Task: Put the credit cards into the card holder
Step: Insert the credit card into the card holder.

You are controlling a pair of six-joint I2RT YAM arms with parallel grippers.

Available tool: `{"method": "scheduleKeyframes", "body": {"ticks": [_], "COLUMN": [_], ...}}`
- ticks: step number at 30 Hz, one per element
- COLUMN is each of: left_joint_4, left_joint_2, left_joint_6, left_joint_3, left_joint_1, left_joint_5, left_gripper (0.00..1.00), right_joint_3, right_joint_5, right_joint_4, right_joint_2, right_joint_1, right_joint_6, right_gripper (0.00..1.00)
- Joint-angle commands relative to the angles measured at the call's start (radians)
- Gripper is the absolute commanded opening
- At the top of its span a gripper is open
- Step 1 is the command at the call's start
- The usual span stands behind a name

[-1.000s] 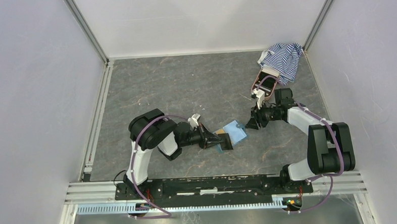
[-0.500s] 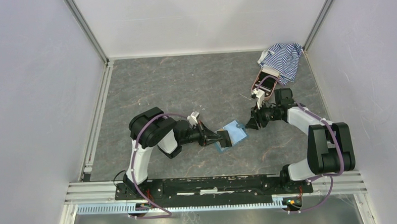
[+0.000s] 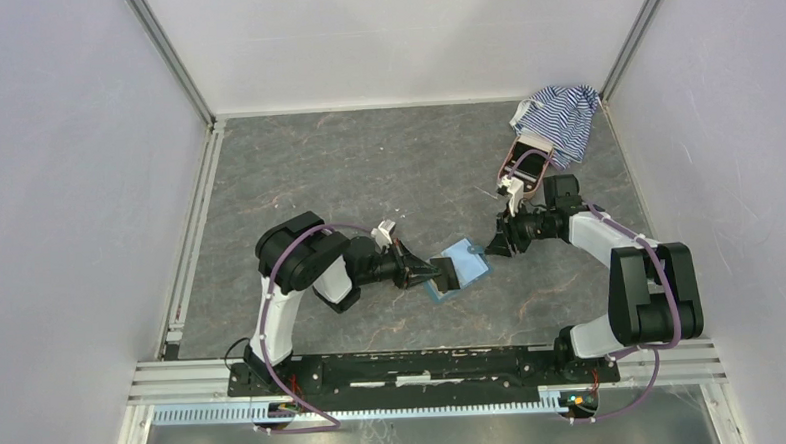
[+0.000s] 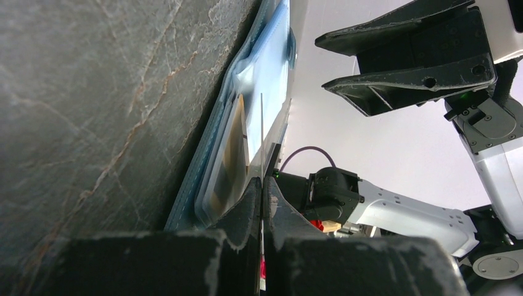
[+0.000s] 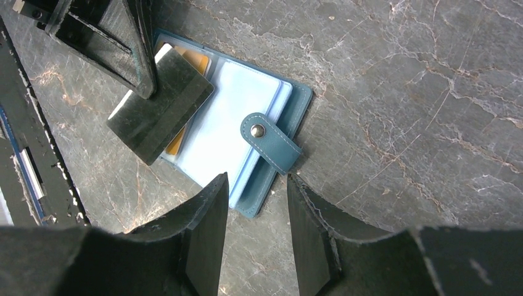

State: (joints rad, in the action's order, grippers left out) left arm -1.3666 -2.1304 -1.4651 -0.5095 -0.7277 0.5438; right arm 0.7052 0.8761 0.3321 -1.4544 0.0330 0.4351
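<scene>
The teal card holder [image 3: 463, 262] lies open on the table, pale blue inside [image 5: 228, 123], its snap tab [image 5: 271, 143] towards my right gripper. My left gripper [image 3: 439, 274] is shut on a dark grey credit card [image 5: 161, 114] and holds it flat over the holder's left half. In the left wrist view this card [image 4: 261, 132] shows edge-on between the closed fingers. A tan-gold card [image 5: 192, 59] sits in the holder beneath it; it also shows in the left wrist view [image 4: 233, 148]. My right gripper [image 5: 254, 185] is part open just off the holder's right end.
A pink oval case [image 3: 527, 163] and a blue-white striped cloth [image 3: 561, 118] lie at the back right, close behind my right arm. White walls and aluminium rails enclose the grey marbled table [image 3: 367, 173].
My left gripper with the dark card has shifted slightly towards the back, and the card holder has stayed in place. The right arm has not moved.
</scene>
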Motion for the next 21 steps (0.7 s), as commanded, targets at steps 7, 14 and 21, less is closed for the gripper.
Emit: {"method": "scheduleKeyframes", "body": {"ticks": [7, 14, 21], "left_joint_4": [0.155, 0.186, 0.27], "left_joint_2": [0.1, 0.073, 0.08], "left_joint_6": [0.019, 0.021, 0.054], "left_joint_3": [0.049, 0.007, -0.028], "left_joint_1": [0.003, 0.003, 0.003], "left_joint_5": [0.0, -0.006, -0.043], "left_gripper": [0.02, 0.02, 0.02], "right_joint_3": [0.039, 0.039, 0.039], "right_joint_5": [0.026, 0.026, 0.029], "right_joint_4": [0.001, 0.002, 0.003], "right_joint_2": [0.017, 0.019, 0.021], "right_joint_1": [0.009, 0.012, 0.013], "right_joint_6": [0.013, 0.014, 0.013], "right_gripper": [0.46, 0.46, 0.46]}}
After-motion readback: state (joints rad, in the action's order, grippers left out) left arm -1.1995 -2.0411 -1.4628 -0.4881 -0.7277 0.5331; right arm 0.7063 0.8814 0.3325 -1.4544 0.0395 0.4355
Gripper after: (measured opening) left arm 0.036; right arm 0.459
